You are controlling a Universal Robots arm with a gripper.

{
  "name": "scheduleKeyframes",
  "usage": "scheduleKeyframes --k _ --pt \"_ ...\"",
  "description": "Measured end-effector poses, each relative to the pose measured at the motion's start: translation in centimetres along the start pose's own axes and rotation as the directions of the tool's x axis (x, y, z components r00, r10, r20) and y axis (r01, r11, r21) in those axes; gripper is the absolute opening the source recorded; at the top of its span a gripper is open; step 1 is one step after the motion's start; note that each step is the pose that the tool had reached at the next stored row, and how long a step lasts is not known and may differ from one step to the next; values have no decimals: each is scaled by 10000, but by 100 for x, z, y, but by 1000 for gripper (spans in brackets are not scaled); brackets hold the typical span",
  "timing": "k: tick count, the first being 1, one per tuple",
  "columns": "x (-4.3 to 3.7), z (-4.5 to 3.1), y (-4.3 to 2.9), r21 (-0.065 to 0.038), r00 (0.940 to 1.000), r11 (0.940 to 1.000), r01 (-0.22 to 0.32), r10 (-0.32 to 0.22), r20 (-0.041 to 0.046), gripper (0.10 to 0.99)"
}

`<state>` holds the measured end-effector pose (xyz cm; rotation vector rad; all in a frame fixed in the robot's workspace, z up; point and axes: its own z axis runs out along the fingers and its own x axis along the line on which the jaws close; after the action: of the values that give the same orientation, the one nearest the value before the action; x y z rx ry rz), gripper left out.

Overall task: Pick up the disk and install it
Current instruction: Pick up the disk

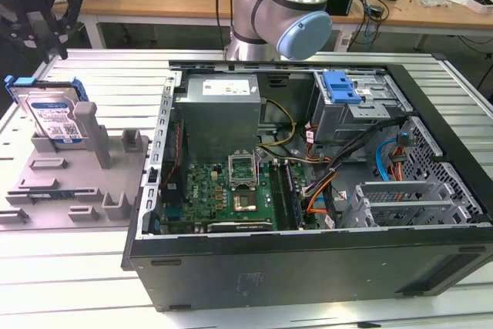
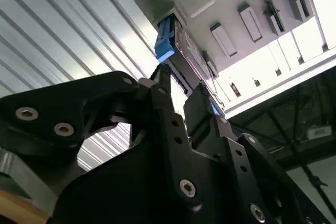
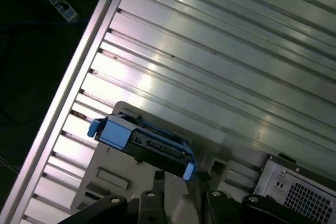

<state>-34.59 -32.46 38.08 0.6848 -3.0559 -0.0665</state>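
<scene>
Table [image 1: 77, 290]: stretching under everything, showing slatted bare metal.
Computer case [image 1: 308, 267]: lying open on its side, filling the middle and the exterior view's right, exposing its green board.
Arm [image 1: 285, 5]: rising at the far side, behind the case.
Grey fixture [image 1: 115, 182]: sitting on the table just beside the case, at the exterior view's left.
Disk [image 1: 54, 117]: standing upright on edge in the fixture's far left corner, wearing its blue carrier, not installed.
Gripper [image 1: 42, 40]: hovering above the disk, fingers spread apart, gripping nothing.
</scene>
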Motion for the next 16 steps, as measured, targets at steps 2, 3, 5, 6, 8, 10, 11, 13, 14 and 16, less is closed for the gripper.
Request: scheduleKeyframes --k 2,3,5,6,8,10,11,13,14,16 --pt "0 6 0 -1 9989 9989 474 -474 -21 416" --pt "0 8 -1 -1 9978 9978 664 -664 -30 416" --pt "0 11 -1 -3 9948 9949 1013 -1013 -45 482" --pt "0 12 -1 -4 9934 9934 1143 -1143 -52 482" --pt "-1 13 -1 1 9888 9888 1489 -1489 -70 482" --pt "0 15 -1 10 9803 9803 1974 -1974 -99 482" --pt "0 15 -1 13 9766 9766 2149 -2149 -111 482" --pt "0 17 -1 19 9678 9679 2514 -2514 -133 482" --pt "0 17 -1 19 9624 9625 2714 -2713 -145 482" --pt "0 20 -1 16 9496 9498 3130 -3129 -166 482"
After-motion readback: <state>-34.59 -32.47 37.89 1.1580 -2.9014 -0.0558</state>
